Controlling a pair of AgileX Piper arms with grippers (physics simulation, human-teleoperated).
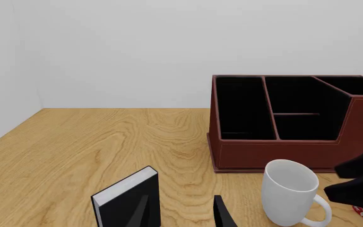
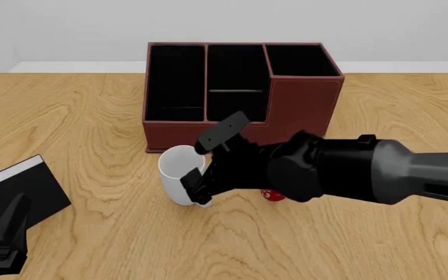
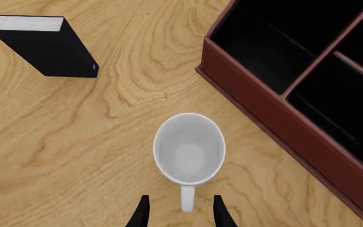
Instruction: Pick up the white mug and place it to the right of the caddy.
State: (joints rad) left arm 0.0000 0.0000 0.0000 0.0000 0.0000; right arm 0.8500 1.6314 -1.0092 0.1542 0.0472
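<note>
Reaching in from the right, the right arm (image 2: pixel 364 169), a thick black-and-grey limb, stretches low across the wooden table (image 2: pixel 91 105) with its wrist angled down toward the white mug (image 2: pixel 179 181); a fragment of white lettering on the forearm begins with "P" and is cut off at the frame edge. Behind it stands the caddy (image 2: pixel 302 105), a large dark reddish-brown box with three black-lined compartments, one section taller, resting upright toward the far side of the table. A black book-like box (image 2: pixel 23 189) with a white edge stands upright to the left, well apart from the caddy. Low at the near left corner the left gripper (image 2: pixel 2 233) sits close to that box, its two fingers parted and holding nothing. The white mug, plain, glossy and cylindrical, stands upright just in front of the caddy's left-hand front corner, its mouth open upward and its loop handle turned toward the right arm. The right gripper (image 3: pixel 180 213) is spread open, one finger on either side of the handle in the wrist view; whether the pads touch it cannot be told, and the mug rests on the table. A small red object (image 2: pixel 272 195) with white marks, too hidden to read, peeks out beneath the right arm.
</note>
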